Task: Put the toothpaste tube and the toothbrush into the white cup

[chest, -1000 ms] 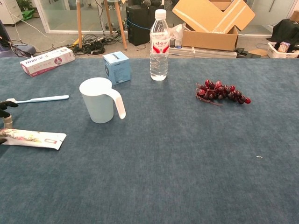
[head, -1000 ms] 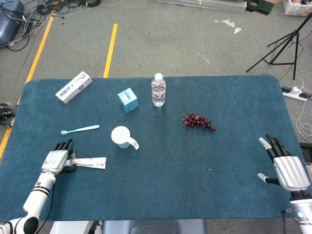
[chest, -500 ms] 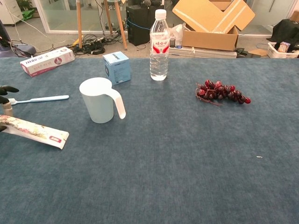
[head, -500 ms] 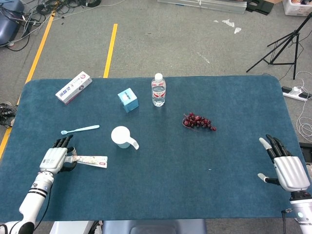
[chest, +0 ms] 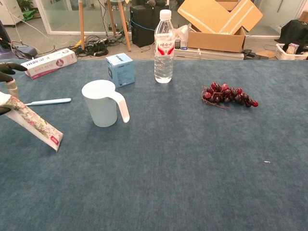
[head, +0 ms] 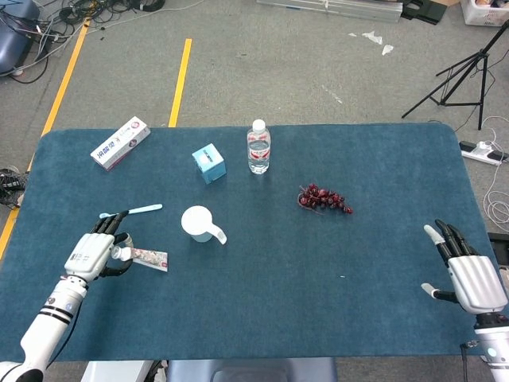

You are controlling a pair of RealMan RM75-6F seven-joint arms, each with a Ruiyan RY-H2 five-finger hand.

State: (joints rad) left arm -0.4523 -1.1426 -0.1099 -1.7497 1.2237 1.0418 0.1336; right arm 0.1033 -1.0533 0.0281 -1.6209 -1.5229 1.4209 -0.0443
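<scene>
With our left hand (head: 95, 253) grasping the cap end of the toothpaste tube (chest: 32, 122), tail drooping toward the table at nine o'clock of the white cup (chest: 100, 103), we should lift higher, then carry it over the rim, while our right hand (head: 469, 274) rests released.

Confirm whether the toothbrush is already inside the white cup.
No, the toothbrush lies flat on the table, left of the white cup.
</scene>
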